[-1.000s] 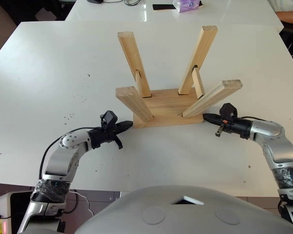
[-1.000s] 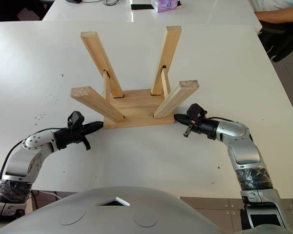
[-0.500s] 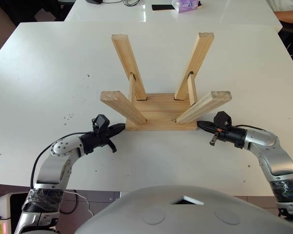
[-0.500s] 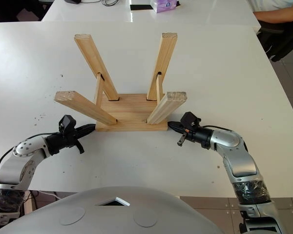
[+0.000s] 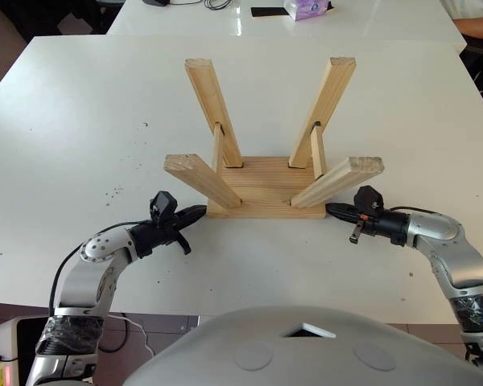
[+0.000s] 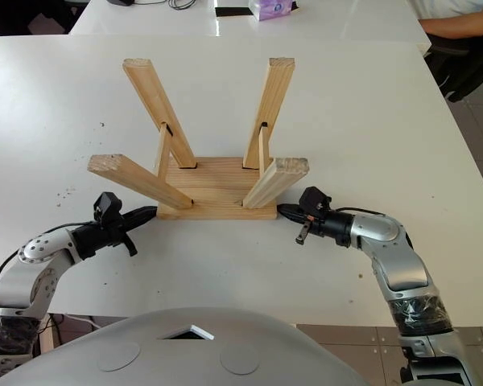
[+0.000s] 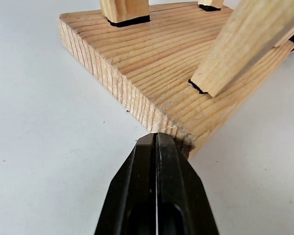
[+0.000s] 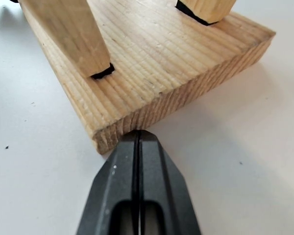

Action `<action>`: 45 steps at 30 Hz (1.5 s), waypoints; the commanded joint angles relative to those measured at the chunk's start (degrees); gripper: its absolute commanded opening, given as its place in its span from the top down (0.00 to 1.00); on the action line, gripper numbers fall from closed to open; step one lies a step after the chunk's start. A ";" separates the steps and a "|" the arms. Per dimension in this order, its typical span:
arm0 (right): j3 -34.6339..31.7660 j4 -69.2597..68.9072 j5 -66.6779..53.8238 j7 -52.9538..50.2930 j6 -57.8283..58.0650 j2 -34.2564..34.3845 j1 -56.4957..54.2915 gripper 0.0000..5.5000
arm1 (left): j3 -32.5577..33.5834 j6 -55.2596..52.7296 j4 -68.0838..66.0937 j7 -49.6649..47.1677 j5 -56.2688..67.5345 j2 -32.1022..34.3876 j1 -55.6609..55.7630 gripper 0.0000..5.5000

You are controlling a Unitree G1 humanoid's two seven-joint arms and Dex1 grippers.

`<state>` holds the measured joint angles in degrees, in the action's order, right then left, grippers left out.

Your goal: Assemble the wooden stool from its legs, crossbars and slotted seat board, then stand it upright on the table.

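Left eye view: the stool (image 5: 266, 170) lies inverted on the table (image 5: 80, 121), legs up. The left gripper (image 5: 199, 211) and right gripper (image 5: 332, 209) — both pinched closed, empty — touch the near corners of the seat (image 5: 262, 199). The stool is likely rigid and light — grasp the seat edges.

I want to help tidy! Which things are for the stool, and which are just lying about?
For the job: seat board, legs, crossbars, left gripper, right gripper, white table.
Lying about: tissue box, dark flat item, both on the far table.
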<state>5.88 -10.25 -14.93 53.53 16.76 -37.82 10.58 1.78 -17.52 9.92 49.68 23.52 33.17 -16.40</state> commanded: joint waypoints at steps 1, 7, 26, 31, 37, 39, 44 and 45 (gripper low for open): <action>0.39 -8.45 -4.22 3.19 2.76 -1.90 3.97 1.00 | -2.58 -1.49 8.77 3.54 3.23 0.77 -2.30 1.00; -5.39 -19.60 -9.56 4.84 6.79 -6.82 9.01 1.00 | 2.18 -5.46 20.33 3.54 9.76 3.44 -6.90 1.00; -16.85 -28.47 -24.08 2.85 16.71 -9.55 4.44 1.00 | 12.43 -14.26 28.24 -0.09 25.33 6.55 -5.08 1.00; -12.37 -23.57 -19.45 1.98 15.09 -7.63 3.24 1.00 | 5.74 -9.86 21.08 1.04 16.87 4.79 -2.96 1.00; -12.23 -20.58 -17.87 1.51 12.83 -6.79 1.94 1.00 | 7.22 -8.63 20.80 -0.04 18.82 4.10 -2.56 1.00; -13.64 -19.91 -18.39 1.27 12.58 -6.92 0.99 1.00 | 9.53 -8.83 21.01 -1.64 20.35 3.83 -1.99 0.95; -18.00 -18.00 -18.63 1.42 11.87 -8.88 -1.22 1.00 | 17.72 -9.81 19.10 -4.12 22.99 5.38 1.39 0.82; -18.69 -17.32 -18.37 1.68 11.59 -9.35 -1.68 1.00 | 19.29 -10.02 18.45 -4.03 23.58 5.92 1.67 0.79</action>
<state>-10.97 -28.51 -32.68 54.15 29.34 -45.55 11.14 16.99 -26.92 28.57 45.66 44.82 37.58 -16.67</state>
